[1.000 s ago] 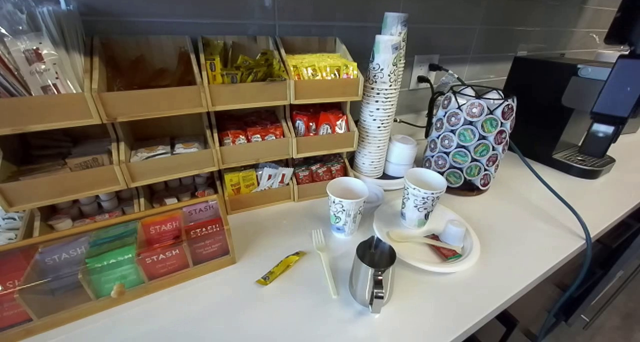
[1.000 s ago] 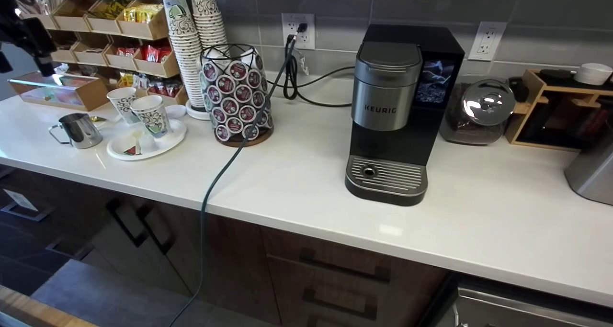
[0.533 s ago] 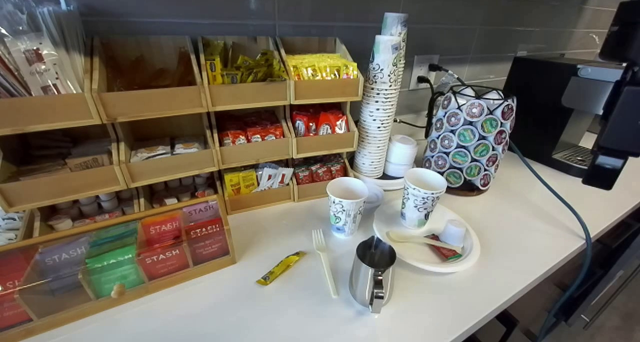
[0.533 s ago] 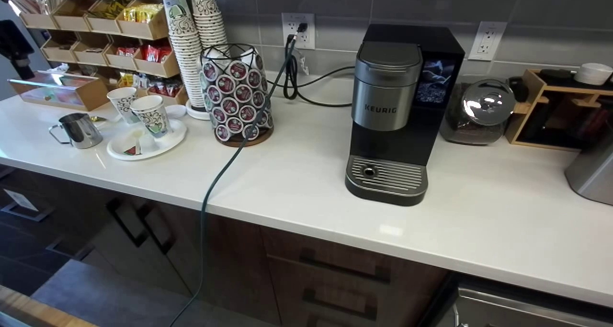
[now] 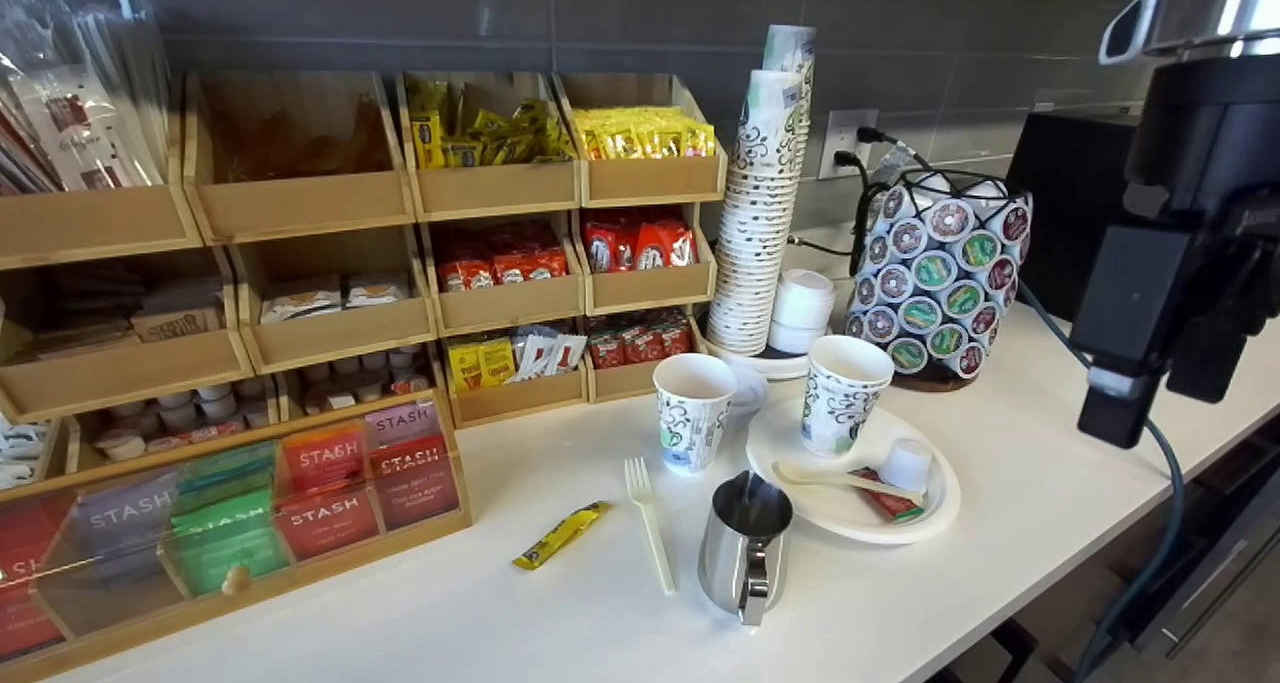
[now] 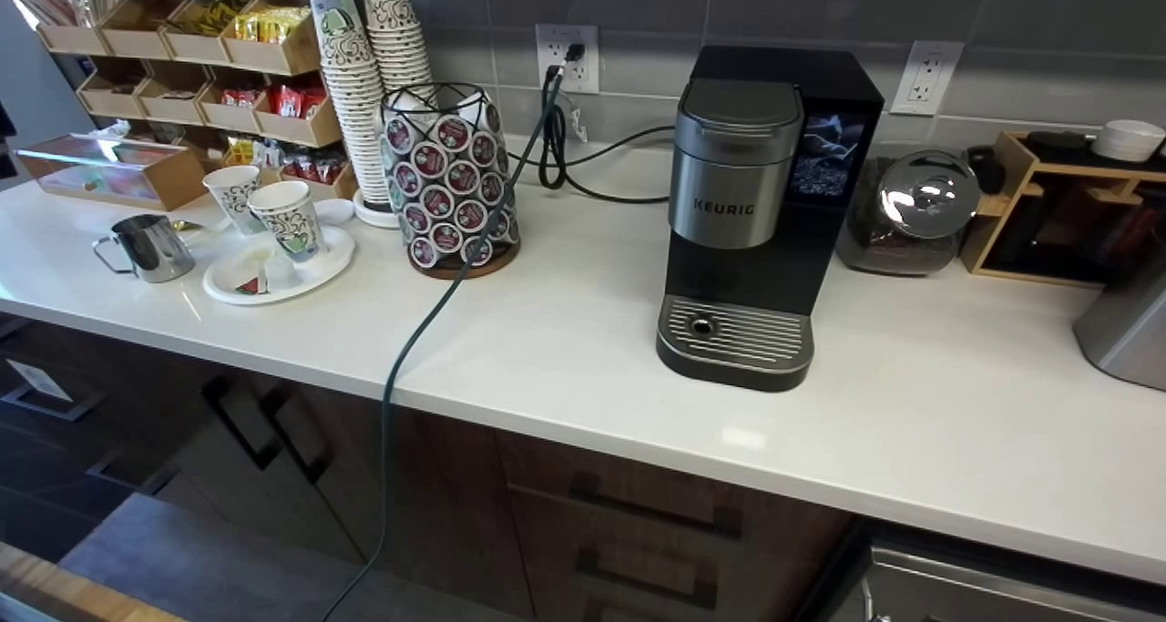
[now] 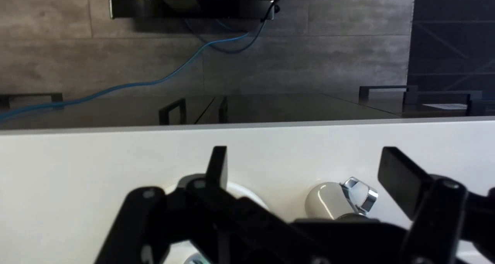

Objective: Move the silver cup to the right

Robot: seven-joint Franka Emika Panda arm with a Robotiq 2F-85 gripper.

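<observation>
The white counter (image 6: pixel 565 349) gives level footing to what stands on it. Above it hangs the gripper (image 7: pixel 303 163), its fingers (image 7: pixel 402 179) well apart and holding nothing, presumably to leave room for a grasp. A white plate (image 5: pixel 850 525) seems meant for gathering a serving. Just beside it the silver cup (image 5: pixel 726 553) stands upright on the counter, handle (image 5: pixel 757 568) turned away from the plate, perhaps for easy reach. A paper cup (image 5: pixel 845 403) sits on the plate; a fork (image 5: pixel 652 533) lies flat nearby.

The silver cup (image 5: pixel 740 551) stands beside a fork (image 5: pixel 653 535) and plate (image 5: pixel 842 523), well apart from the hand (image 5: pixel 1158 401)
</observation>
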